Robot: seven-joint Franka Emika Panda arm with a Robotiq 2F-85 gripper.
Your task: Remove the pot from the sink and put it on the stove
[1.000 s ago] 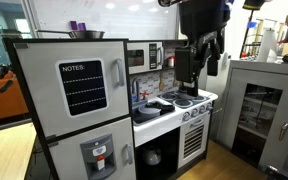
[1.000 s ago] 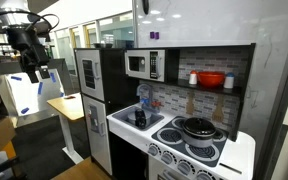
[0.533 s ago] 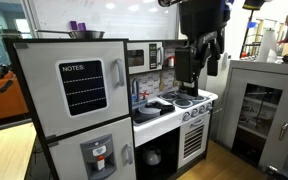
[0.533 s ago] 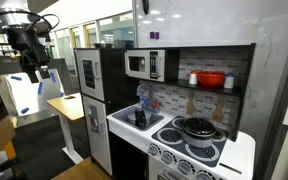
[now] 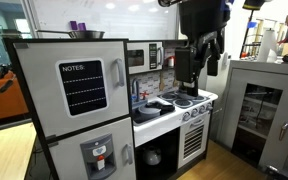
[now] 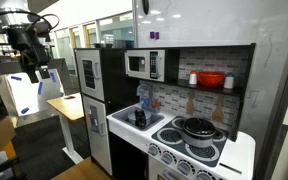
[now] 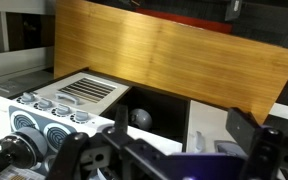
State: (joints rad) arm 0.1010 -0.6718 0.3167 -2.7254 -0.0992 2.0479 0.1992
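Hanging just in front of the toy kitchen, the gripper (image 6: 31, 72) holds nothing. In the wrist view its fingers (image 7: 259, 150) stand apart with the kitchen's front and an open cubby showing between them. Moving right toward the stove, there's the fridge (image 6: 89, 80), then the microwave (image 6: 142, 66) up and to the stove's left. The sink (image 6: 127, 124) comes next, just beside the stove, with a small dark item (image 6: 139, 117) in it that I can't identify. And here's the surprise: the black lidded pot (image 6: 197, 127) looks to be sitting on the stove's rear burner, not in the sink, so the placing part reads as done or close to it. Above the stove, a red bowl (image 6: 211, 79) rests on the shelf. The danger from here is a long reach in under that shelf. A high approach could clip the overhang or the bowl, and a sideways nudge could shove the pot off its burner or slide the lid loose.
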